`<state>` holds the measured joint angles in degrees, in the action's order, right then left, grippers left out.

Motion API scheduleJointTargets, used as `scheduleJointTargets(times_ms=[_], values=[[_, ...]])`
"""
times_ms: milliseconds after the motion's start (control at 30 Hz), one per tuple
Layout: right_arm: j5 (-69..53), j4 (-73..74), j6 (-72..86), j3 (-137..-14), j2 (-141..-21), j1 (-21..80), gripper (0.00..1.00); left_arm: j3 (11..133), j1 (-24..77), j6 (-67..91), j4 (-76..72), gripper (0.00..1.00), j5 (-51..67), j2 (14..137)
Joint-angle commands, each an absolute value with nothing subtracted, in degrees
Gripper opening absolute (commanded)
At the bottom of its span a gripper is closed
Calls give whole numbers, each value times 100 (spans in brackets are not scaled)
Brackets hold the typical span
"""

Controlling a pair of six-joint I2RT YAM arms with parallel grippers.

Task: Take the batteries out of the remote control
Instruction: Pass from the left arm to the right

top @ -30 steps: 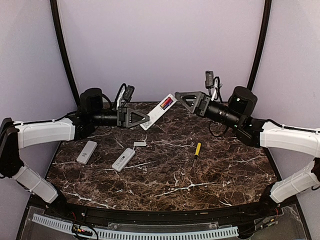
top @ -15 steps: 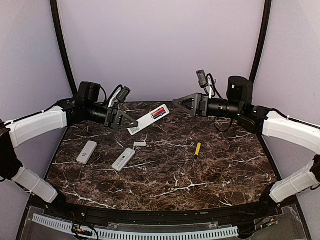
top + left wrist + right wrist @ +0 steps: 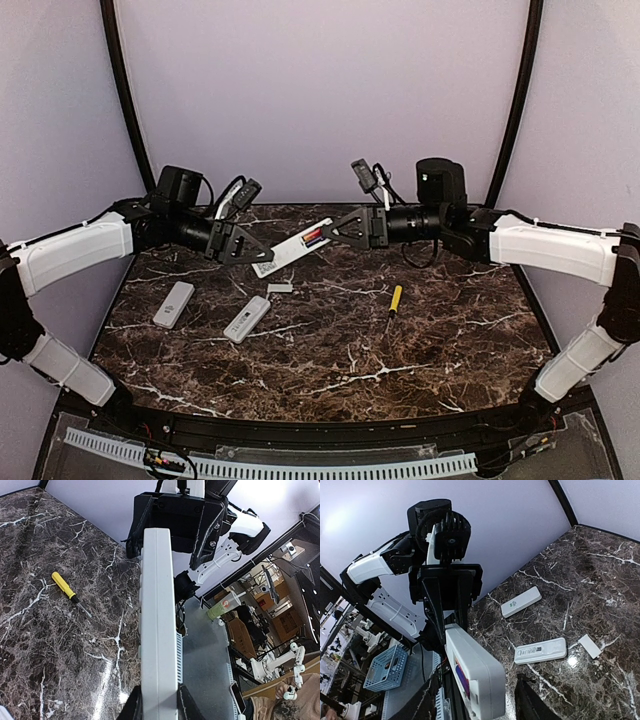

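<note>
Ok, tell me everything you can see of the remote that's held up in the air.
The held remote is a slim white plastic bar, tilted above the table. Its open bay shows orange-red and dark batteries. The left pincer clamps one end; the right pincer straddles the other, not yet closed.

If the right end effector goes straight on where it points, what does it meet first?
The remote, its open end with batteries showing, held up by the left end effector; depth unclear.

The white remote control point(image 3: 290, 252) hangs tilted in mid-air at upper centre of the overhead view, compartment open. Two batteries point(image 3: 313, 237), one orange-red and one dark blue, sit inside.
</note>
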<state>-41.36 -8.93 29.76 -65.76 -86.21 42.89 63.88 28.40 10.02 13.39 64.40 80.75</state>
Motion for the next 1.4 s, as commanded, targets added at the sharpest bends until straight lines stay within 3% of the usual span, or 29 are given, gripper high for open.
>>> scheduleJointTargets(times_ms=[0,467,667,733,767,800,833,867,933,1067,1367], values=[[-4395,-1092,2957,-6786,-8695,4391,47,6381,2848,996,1225,0,6720,7922],[-4515,-1960,3370,-6562,-8910,4420,26,6347,2848,1121,1087,0,6875,8035],[-4540,-2038,3441,-6626,-9060,4421,0,6329,2848,1210,986,0,6871,8033],[-4505,-2117,3493,-6599,-9051,4415,0,6330,2848,1262,954,9,6793,8048],[-4471,-2158,3514,-6580,-9037,4416,0,6353,2848,1259,1001,28,6758,8045],[-4397,-2174,3525,-6550,-8991,4407,0,6367,2848,1249,1019,38,6651,8027],[-4270,-2180,3533,-6487,-8925,4398,0,6366,2848,1248,1011,58,6577,7999],[-4128,-2231,3541,-6413,-8842,4396,0,6356,2848,1288,962,71,6408,7932],[-3967,-2508,3638,-6227,-8673,4362,0,6261,2848,1468,706,81,6146,7761],[-3919,-3356,3972,-5885,-8467,4316,0,5812,2848,2155,-244,88,5615,7446],[-3853,-4167,4223,-5689,-8419,4322,0,5043,2855,3927,-2626,90,5515,7420]])
